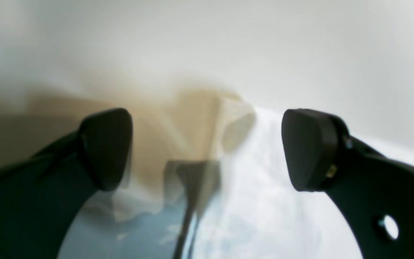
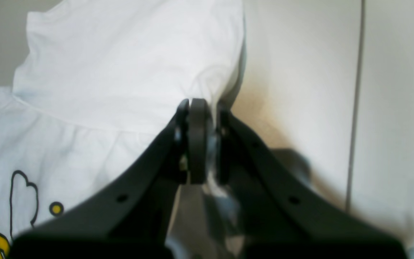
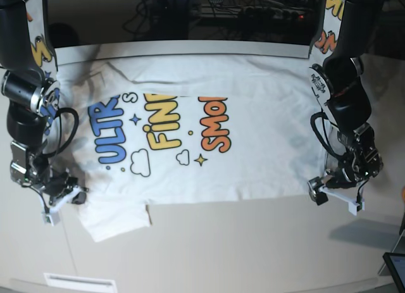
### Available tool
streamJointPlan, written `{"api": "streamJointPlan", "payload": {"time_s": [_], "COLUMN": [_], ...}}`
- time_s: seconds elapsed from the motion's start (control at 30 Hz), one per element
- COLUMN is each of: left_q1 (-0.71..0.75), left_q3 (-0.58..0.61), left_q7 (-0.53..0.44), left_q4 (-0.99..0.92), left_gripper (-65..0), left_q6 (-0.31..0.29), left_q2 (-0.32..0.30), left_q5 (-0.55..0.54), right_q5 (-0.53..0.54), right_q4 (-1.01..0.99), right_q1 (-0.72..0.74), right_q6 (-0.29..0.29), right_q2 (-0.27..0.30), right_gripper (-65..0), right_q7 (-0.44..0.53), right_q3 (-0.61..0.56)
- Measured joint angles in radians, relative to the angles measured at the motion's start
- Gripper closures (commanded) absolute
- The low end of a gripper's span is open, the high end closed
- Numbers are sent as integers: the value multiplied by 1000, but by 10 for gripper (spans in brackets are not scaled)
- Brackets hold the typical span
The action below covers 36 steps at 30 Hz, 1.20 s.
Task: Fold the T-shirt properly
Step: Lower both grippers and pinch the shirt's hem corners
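Base view puts the two grippers nearest, at the near edge of the T-shirt (image 3: 190, 141), one at each side. The right gripper (image 3: 63, 198), on this view's left, sits at the near sleeve corner. Its wrist camera shows the jaws pressed together with a pinch of white fabric caught between them, so it has hold of the T-shirt (image 2: 120, 72) at that sleeve's edge. The left gripper (image 3: 335, 195), on this view's right, sits at the shirt's near hem corner. Its wrist camera shows the two black pads (image 1: 108, 147) spread wide with only blurred white cloth and pale table (image 1: 300, 43) between them, so it grips nothing.

Farther back, the shirt lies print-up and spread sideways across the light table (image 3: 253, 242), collar end toward the view's left and hem toward the right. The blue, yellow and orange lettering runs across its middle. Its far edge is turned over in a broad band that hides the ends of the words.

As I judge it, the folding has barely begun: one long edge looks partly turned in, the near sleeve is still sticking out, and the main folds remain to be made.

Counted: one T-shirt, two arms, two grippers, one table.
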Motion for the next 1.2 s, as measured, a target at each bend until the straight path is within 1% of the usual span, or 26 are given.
{"api": "streamJointPlan", "payload": {"time_s": [0.1,0.37,0.47,0.63,0.77,0.93,1.0,1.07,1.13,1.2], "left_q1": [-12,-39,-39,-38,-38,-38,-33,-27,-26,-24], "left_q3": [4,8,10,95,102,109,110,110,110,110], "left_q7": [-51,-46,-49,-55,-59,-58,-63,-77,-76,-76], "left_q4": [-54,-86,-85,-84,-82,-82,-80,-78,-78,-78], "left_gripper": [-650,-650,-650,-650,-648,-647,-608,-517,-405,-311], "left_q6": [0,0,0,1,0,-4,-3,-4,-3,-3], "left_q2": [-3,2,13,27,39,39,47,51,51,52], "left_q5": [-6,-4,4,-3,-4,-4,-3,-5,-5,-7], "right_q5": [0,0,0,0,0,0,0,0,0,0], "right_q4": [0,0,0,0,0,0,0,0,0,0], "right_q1": [0,0,0,0,0,0,0,0,0,0], "right_q6": [0,5,6,7,7,7,7,7,7,7], "right_q2": [0,10,11,11,11,11,11,11,11,11], "right_gripper": [-7,-7,-7,-7,-7,-9,-9,-9,-9,-9], "right_q7": [0,-5,-7,-7,-7,-8,-7,-8,-8,-8], "right_q3": [0,0,0,0,0,0,0,0,0,0]}}
